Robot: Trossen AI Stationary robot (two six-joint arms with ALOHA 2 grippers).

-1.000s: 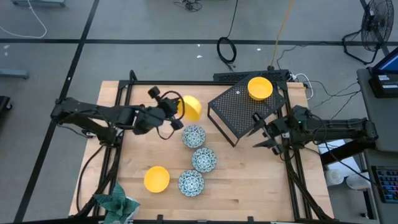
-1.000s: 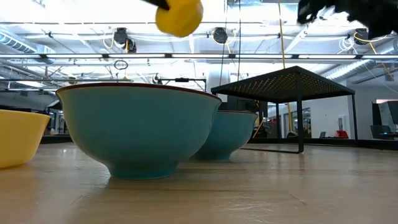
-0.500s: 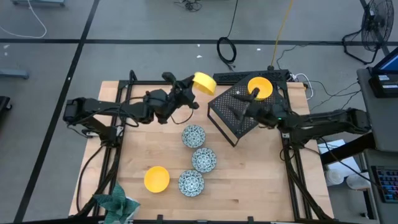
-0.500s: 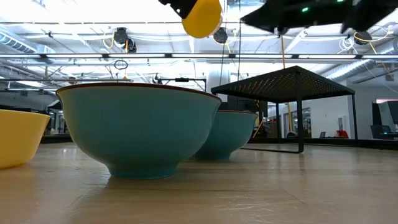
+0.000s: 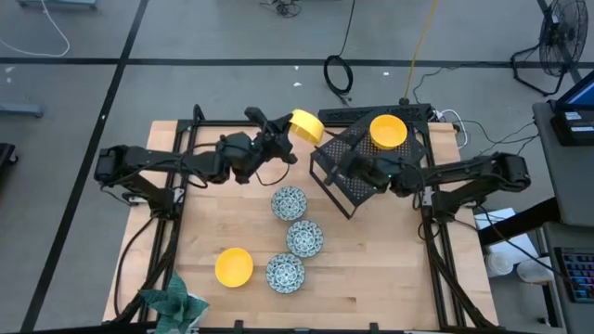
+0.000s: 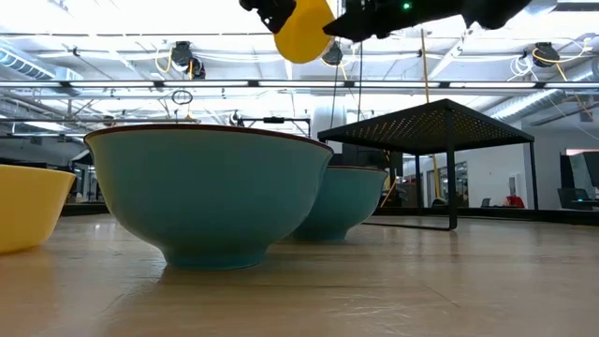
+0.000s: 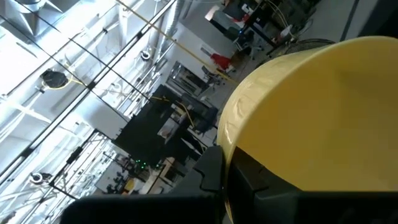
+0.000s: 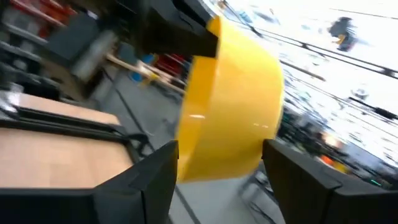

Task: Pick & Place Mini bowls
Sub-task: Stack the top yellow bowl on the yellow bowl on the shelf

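Note:
My left gripper (image 5: 290, 132) is shut on a plain yellow mini bowl (image 5: 304, 125), held high above the table's far middle; the bowl also shows in the low view (image 6: 301, 33). My right gripper (image 5: 332, 160) reaches over the black stand (image 5: 357, 181) toward that bowl. It is open, with one finger on each side of the bowl (image 8: 233, 99). A second yellow bowl (image 5: 388, 131) sits on the stand's top and a third (image 5: 234, 267) on the table. Three teal-patterned bowls (image 5: 289, 202) (image 5: 304, 237) (image 5: 285, 273) stand upright on the table. My left gripper holds the yellow bowl at its rim (image 8: 208, 37), coming from the table's left. One finger (image 7: 264, 183) lies against the bowl's wall; the other shows inside the rim. The bowl is lifted clear and tipped on its side. My right gripper's fingers (image 8: 149, 177) flank the bowl's side wall opposite my left gripper's hold; I cannot tell if they touch it.
A green patterned cloth (image 5: 172, 304) lies at the table's near left corner. The black perforated stand fills the far right of the table. Black frame rails (image 5: 176, 186) run along the left and right edges. Bare wood lies near the front right.
My left gripper has carried the yellow bowl up and toward the far right, near the stand's corner, then held nearly still. My right gripper has swung from the table's right edge leftward over the stand, up to the held bowl.

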